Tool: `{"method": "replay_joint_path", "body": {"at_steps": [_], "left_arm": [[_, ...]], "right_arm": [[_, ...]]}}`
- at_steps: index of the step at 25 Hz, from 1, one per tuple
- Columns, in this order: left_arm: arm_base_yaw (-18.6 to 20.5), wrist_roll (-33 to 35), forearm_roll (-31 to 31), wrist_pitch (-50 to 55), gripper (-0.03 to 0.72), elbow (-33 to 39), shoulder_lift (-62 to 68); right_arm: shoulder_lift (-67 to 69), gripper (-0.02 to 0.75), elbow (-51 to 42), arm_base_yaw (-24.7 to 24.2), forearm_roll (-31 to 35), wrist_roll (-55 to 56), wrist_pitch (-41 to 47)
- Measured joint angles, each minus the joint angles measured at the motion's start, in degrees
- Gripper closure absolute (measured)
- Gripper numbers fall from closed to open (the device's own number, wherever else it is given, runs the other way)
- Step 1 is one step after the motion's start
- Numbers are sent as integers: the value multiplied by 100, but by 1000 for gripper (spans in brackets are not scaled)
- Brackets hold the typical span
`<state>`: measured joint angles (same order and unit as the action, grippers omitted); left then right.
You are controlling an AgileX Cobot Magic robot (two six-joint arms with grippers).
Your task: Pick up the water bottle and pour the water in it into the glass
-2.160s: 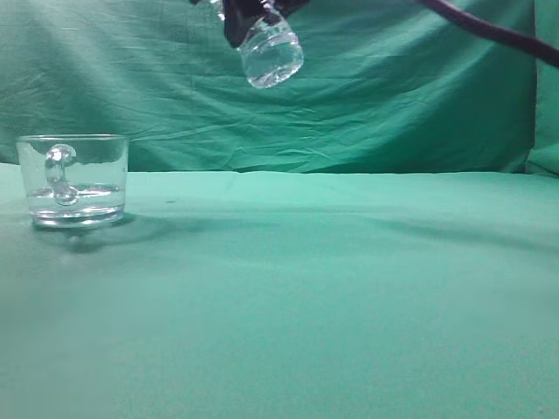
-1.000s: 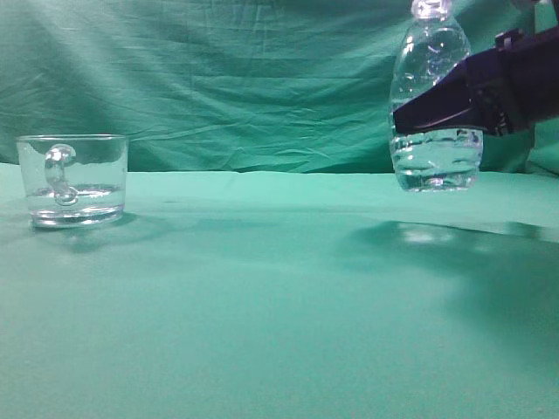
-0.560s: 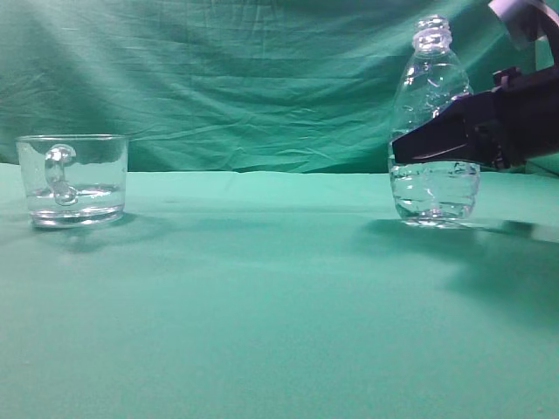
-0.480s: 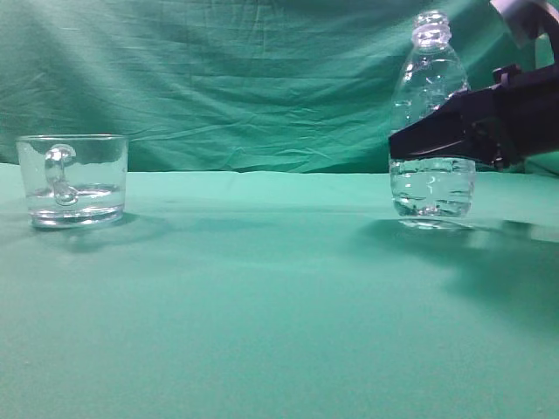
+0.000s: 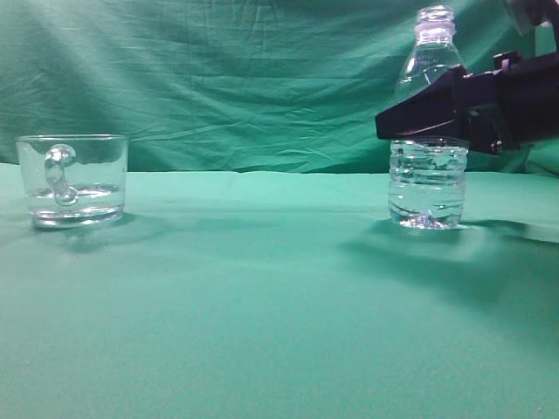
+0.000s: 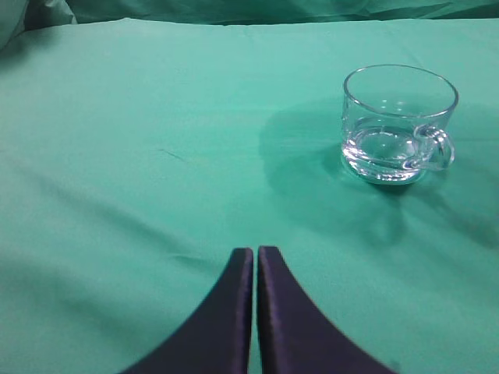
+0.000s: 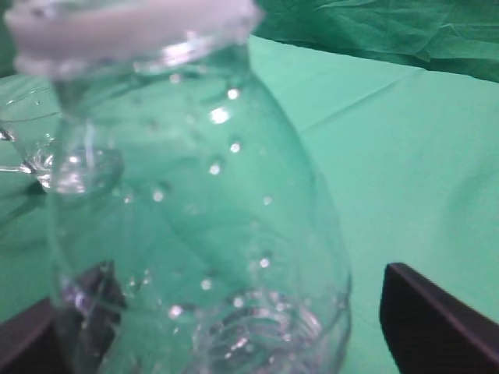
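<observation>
The water bottle [image 5: 427, 185] stands upright on the green cloth at the right, uncapped, with water [image 5: 426, 202] in its lower part. My right gripper [image 5: 395, 122] reaches in from the right at mid-height of the bottle. In the right wrist view the bottle [image 7: 195, 210] fills the frame between the jaws [image 7: 234, 319], and a strip of cloth shows between the right jaw and the bottle's wall. The glass [image 5: 73, 179] stands at the far left with a little water [image 5: 74, 199] in it. My left gripper [image 6: 255, 251] is shut and empty, short of the glass [image 6: 399, 123].
Green cloth [image 5: 262, 297] covers the table and hangs as a backdrop [image 5: 262, 78] behind it. The bottle and the glass stand far apart, with bare cloth between them.
The bottle came across from above the middle to the right, turned upright and came down to stand on the cloth. The right jaws have parted from it. The glass has not moved.
</observation>
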<state>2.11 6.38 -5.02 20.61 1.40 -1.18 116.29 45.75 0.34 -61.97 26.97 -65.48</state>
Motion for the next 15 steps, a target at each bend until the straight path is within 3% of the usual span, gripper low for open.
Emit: {"method": "replay_joint_path", "body": {"at_steps": [7, 14, 15], "left_arm": [[0, 0, 0, 0, 688, 0, 0], [0, 0, 0, 0, 688, 0, 0], [0, 0, 0, 0, 688, 0, 0]], "right_arm": [[-1085, 136, 0, 0, 0, 209, 118], [-2824, 136, 0, 0, -46, 1460, 967], [-3092, 219, 0, 0, -101, 1670, 1058]]}}
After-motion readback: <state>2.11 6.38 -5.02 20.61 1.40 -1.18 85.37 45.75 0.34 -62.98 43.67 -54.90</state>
